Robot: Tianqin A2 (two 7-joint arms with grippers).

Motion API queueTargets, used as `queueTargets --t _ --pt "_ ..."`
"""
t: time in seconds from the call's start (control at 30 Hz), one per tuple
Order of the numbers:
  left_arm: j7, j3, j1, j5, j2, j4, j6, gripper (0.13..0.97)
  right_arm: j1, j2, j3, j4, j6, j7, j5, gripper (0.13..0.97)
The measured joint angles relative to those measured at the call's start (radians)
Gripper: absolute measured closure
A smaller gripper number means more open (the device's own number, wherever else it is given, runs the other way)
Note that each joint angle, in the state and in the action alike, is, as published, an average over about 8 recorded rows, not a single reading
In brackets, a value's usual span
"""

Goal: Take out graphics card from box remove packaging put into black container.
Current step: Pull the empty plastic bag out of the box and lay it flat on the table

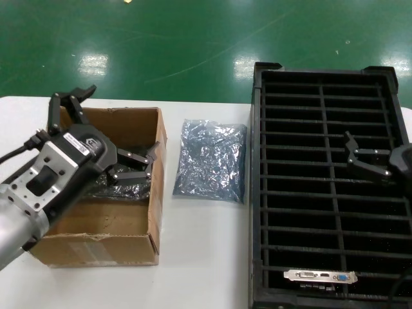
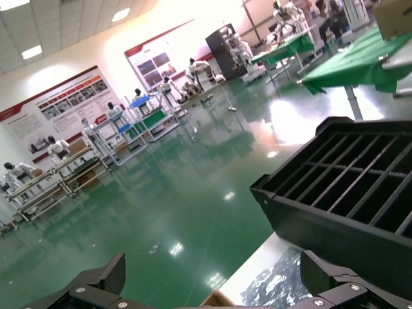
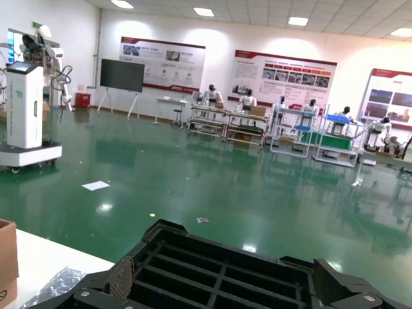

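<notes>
The brown cardboard box [image 1: 96,248] sits at the left of the white table. A dark crinkly bagged item [image 1: 125,188] lies inside it. My left gripper [image 1: 122,119] hovers open and empty above the box; in its wrist view the gripper [image 2: 215,283] is spread wide. A flat grey-silver antistatic bag [image 1: 211,159] lies on the table between the box and the black container [image 1: 256,193]. A graphics card [image 1: 320,277] stands in the crate's nearest slot, with its silver bracket showing. My right gripper [image 1: 353,151] is open and empty over the crate's right column.
The white table [image 1: 199,257] ends at green floor behind. The left wrist view shows the crate [image 2: 347,193], the bag [image 2: 277,286] and a box corner [image 2: 215,299]. The right wrist view shows the crate's ribs [image 3: 212,270] beneath the gripper [image 3: 225,283], and the bag [image 3: 58,283].
</notes>
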Motion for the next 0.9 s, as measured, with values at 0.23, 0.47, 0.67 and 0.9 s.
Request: queueTargets --t 0.23,0.47,0.67,0.9 --pt "0.050 0.013 0.026 -0.086 0.016 0.034 -0.067 0.134 -0.027 0.014 -0.025 -0.015 0.052 -0.058 0.080 0.129" --pt "0.099 0.025 0.052 -0.171 0.033 0.068 -0.135 0.132 -0.053 0.028 -0.049 -0.030 0.103 -0.115 0.159 0.129" --pt "0.141 0.036 0.074 -0.245 0.047 0.096 -0.192 0.132 -0.076 0.040 -0.070 -0.042 0.148 -0.164 0.228 0.129" --pt "0.191 0.048 0.100 -0.331 0.063 0.130 -0.260 0.132 -0.102 0.054 -0.095 -0.057 0.200 -0.222 0.308 0.129"
